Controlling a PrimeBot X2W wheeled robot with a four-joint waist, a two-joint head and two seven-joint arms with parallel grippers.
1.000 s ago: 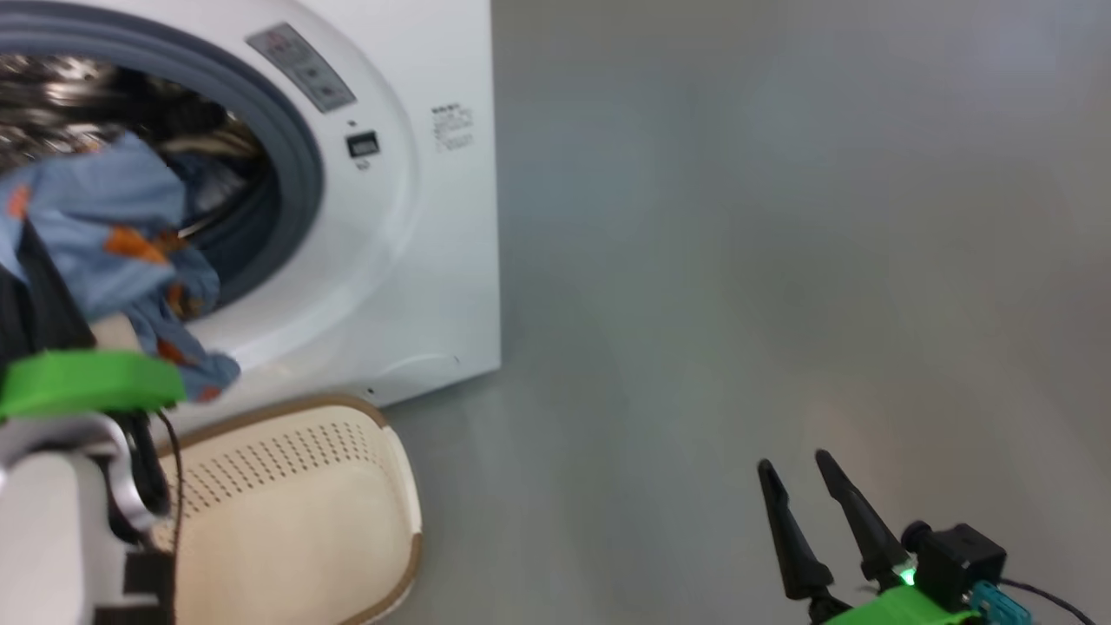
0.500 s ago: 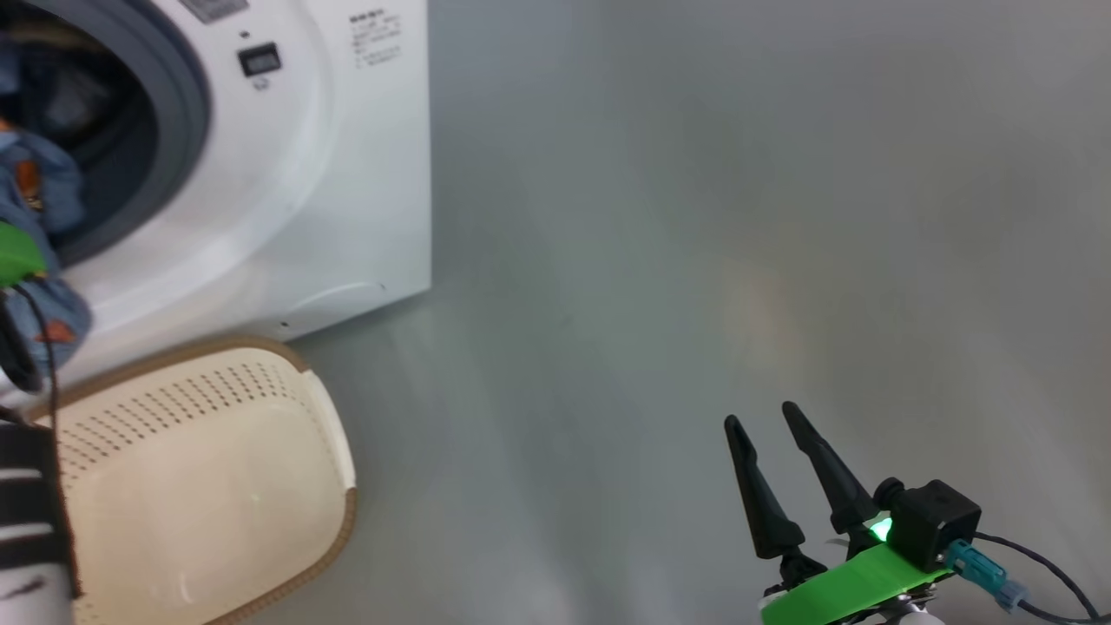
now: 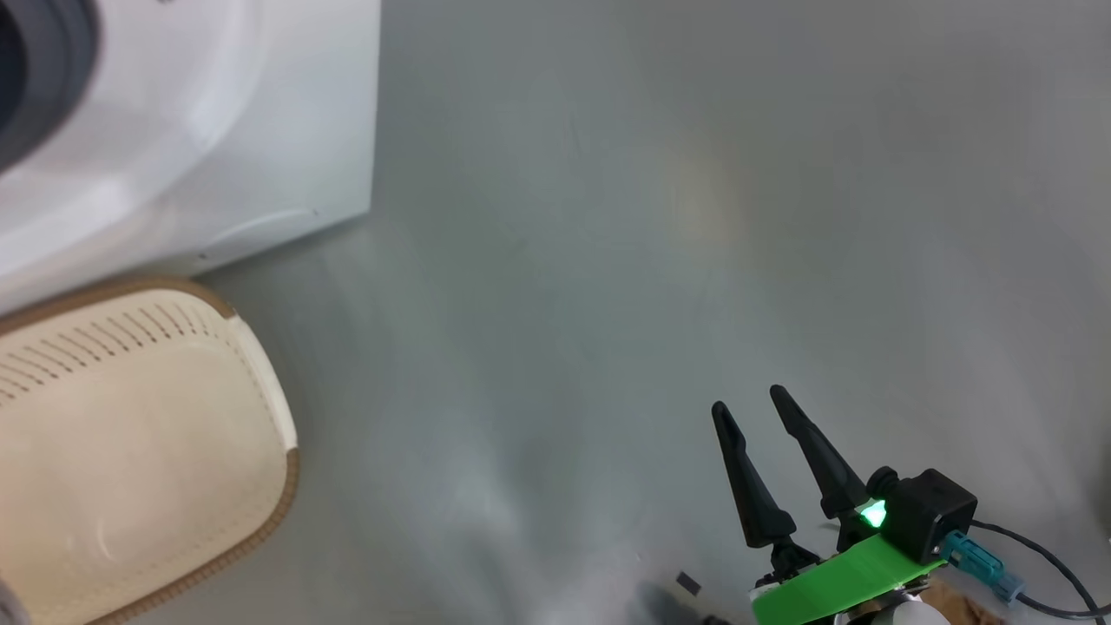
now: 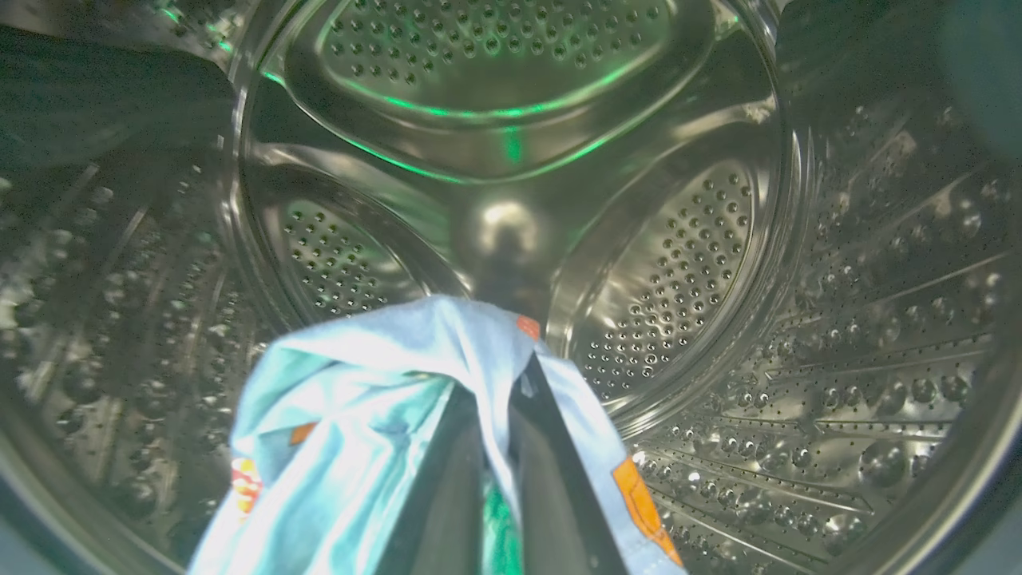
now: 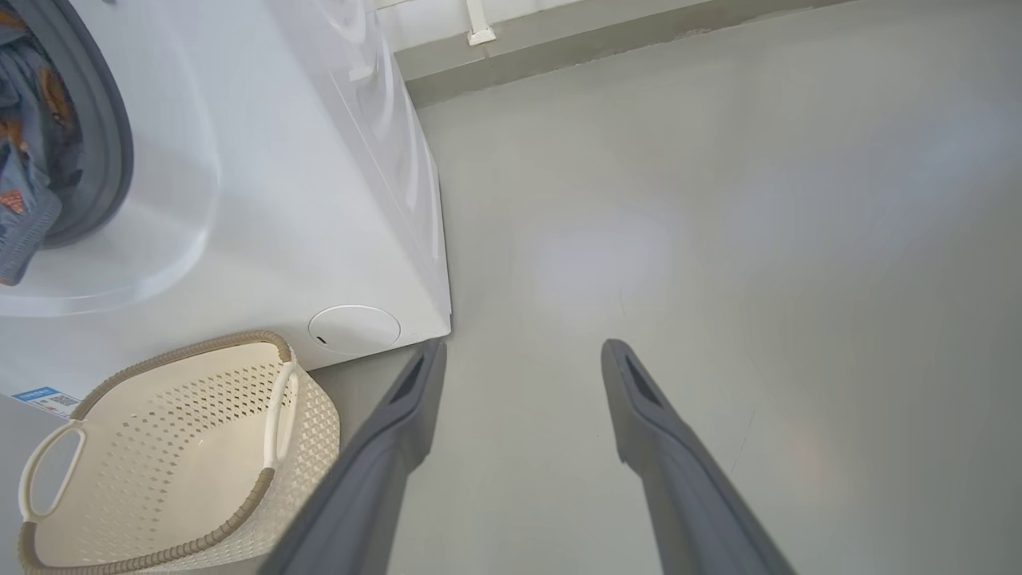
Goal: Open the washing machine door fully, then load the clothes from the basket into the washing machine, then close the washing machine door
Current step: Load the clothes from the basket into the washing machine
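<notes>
Left tool (image 4: pixel 501 399) is clamped shut on the clothes (image 4: pixel 359 431), its two dark fingers pressed together with a fold of the light blue fabric pinched between them. The cloth drapes down both sides of the fingers, orange print showing at its edges. It hangs inside the steel drum (image 4: pixel 511 88), above the lower wall and short of the perforated back.

In the right wrist view more of the blue cloth (image 5: pixel 24 160) lies at the mouth, spilling over the lower lip of the grey seal (image 5: pixel 120 144). So the load looks only partly in.

By its look the fabric is light, limp and not at all fragile. It has no stiffness to push against, so it will follow the pinch and trail behind it. It may catch on the seal or slide back out. A hold on a bunched fold near the garment's middle should leave less hanging. Opening the pinch deep in the drum should let the tail follow.

Around it stands the washing machine (image 3: pixel 286 113), white, on the grey floor (image 3: pixel 608 217). The basket (image 3: pixel 279 408) sits on the floor just beside the front bottom edge of the machine, its perforated inside showing bare cream plastic.

Well apart, the right tool (image 3: pixel 748 399) hangs over the open floor, fingers spread wide, holding nothing.
</notes>
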